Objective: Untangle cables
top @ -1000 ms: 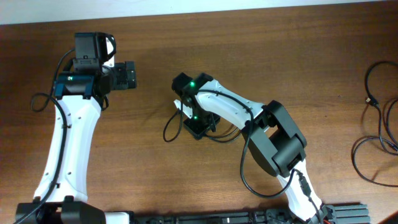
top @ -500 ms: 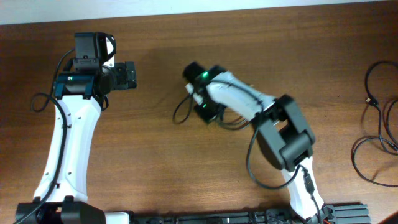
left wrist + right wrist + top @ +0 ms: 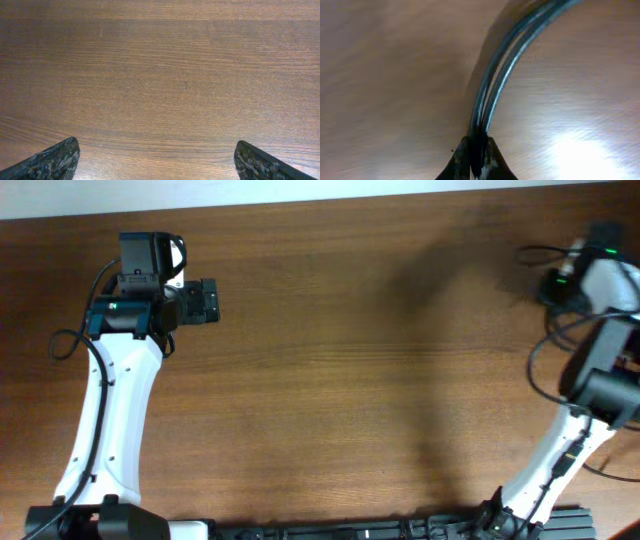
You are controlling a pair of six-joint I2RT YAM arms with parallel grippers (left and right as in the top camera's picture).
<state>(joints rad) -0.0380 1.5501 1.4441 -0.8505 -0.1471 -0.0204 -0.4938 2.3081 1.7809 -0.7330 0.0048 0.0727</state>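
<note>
At the right edge, right gripper (image 3: 476,150), swung from centre, clamps cables (image 3: 492,85) (left gripper (image 3: 156,159) agape).

No legible text, labels, brands, numbers or signs in any view.

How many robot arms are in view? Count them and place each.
2. The left arm stands along the table's left side, the left gripper open over bare wood. The right arm is at the far right edge, the right gripper shut on cables.
</note>
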